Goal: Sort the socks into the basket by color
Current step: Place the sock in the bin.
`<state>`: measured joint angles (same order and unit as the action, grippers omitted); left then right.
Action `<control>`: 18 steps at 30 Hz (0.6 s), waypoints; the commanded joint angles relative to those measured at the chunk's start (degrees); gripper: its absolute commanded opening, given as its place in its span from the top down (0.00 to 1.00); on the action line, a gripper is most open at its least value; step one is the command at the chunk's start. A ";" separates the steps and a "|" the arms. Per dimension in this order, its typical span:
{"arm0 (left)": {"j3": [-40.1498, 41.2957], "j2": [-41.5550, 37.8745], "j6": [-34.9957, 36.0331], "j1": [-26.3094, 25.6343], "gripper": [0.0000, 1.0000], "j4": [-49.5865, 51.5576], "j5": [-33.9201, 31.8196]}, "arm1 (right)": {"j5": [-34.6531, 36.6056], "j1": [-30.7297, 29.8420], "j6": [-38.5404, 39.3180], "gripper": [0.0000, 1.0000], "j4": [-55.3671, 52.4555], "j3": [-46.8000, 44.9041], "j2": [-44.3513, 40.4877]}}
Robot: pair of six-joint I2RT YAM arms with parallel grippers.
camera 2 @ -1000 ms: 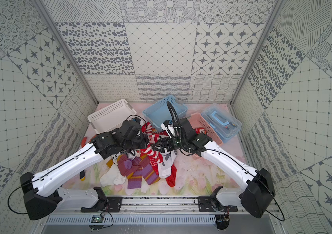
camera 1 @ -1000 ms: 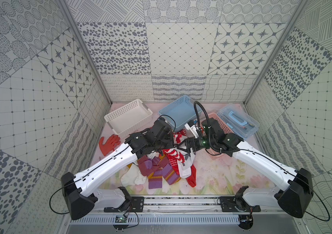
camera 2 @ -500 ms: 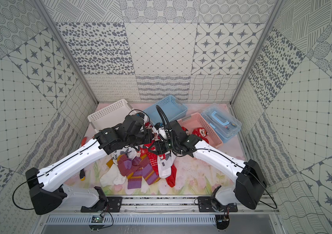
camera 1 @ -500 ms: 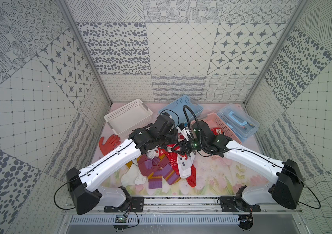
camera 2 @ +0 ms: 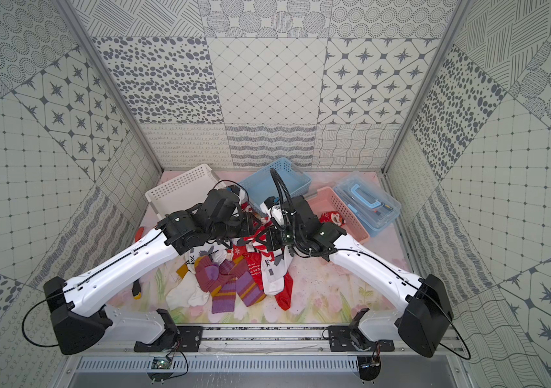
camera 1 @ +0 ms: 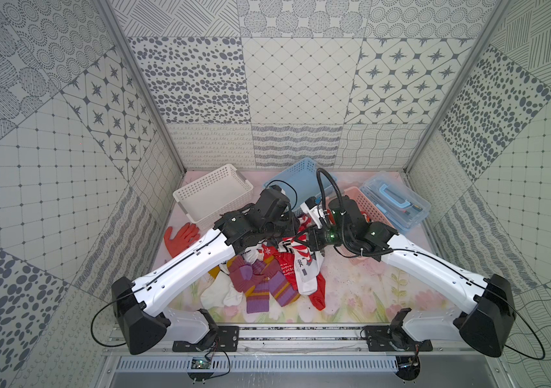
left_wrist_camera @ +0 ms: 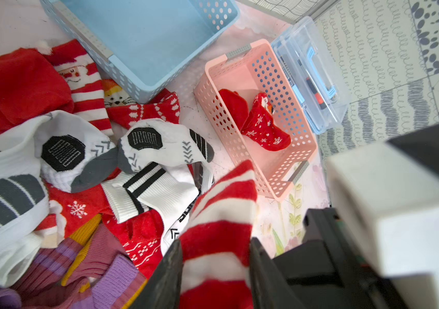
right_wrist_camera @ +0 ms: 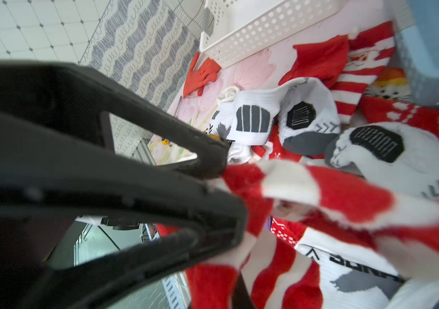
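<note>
One fuzzy striped sock [left_wrist_camera: 218, 214]: right tool [right_wrist_camera: 230, 192] pinches it, left tool [left_wrist_camera: 215, 244] half-open around it.

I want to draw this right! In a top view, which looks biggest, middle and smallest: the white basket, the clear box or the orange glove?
1. white basket and clear box: they look nearly alike, too close to rank.
2. orange glove: plainly the smallest.
</note>
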<state>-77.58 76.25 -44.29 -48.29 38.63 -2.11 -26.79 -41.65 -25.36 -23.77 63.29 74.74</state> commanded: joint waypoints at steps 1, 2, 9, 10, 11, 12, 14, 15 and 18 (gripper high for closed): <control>0.80 -1.61 0.94 1.85 0.42 0.87 -1.38 | 1.03 3.99 -0.65 1.00 -2.19 0.44 -3.16; 1.06 -2.00 1.04 2.09 0.40 1.21 -1.60 | 0.99 5.39 -0.73 1.00 -2.90 0.37 -3.59; 3.24 -3.71 2.79 3.60 0.35 3.96 -2.68 | 0.47 18.56 0.58 1.00 -8.42 2.91 -1.57; 3.54 -3.48 3.05 3.59 0.35 4.28 -2.43 | 0.55 20.24 0.62 1.00 -8.86 3.58 -0.54; 3.91 -3.19 3.16 3.63 0.35 4.55 -2.15 | 0.80 21.55 0.71 1.00 -9.21 4.26 0.58; 4.37 -2.80 3.16 3.61 0.35 4.78 -1.72 | 1.23 22.99 0.84 1.00 -9.43 5.13 1.87; 5.66 -2.10 3.04 3.63 0.35 4.71 -0.91 | 2.09 25.22 1.10 1.00 -9.71 6.69 4.56; 6.47 -1.74 2.82 3.59 0.35 4.55 -0.54 | 2.63 26.28 1.27 1.00 -9.80 7.66 6.26; 8.50 -1.01 2.48 3.53 0.35 4.48 0.21 | 4.28 28.54 1.71 1.00 -10.15 10.32 11.41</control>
<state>-71.20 74.35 -42.98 -44.91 40.95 -3.18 -24.67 -14.39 -24.93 -33.76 70.91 82.72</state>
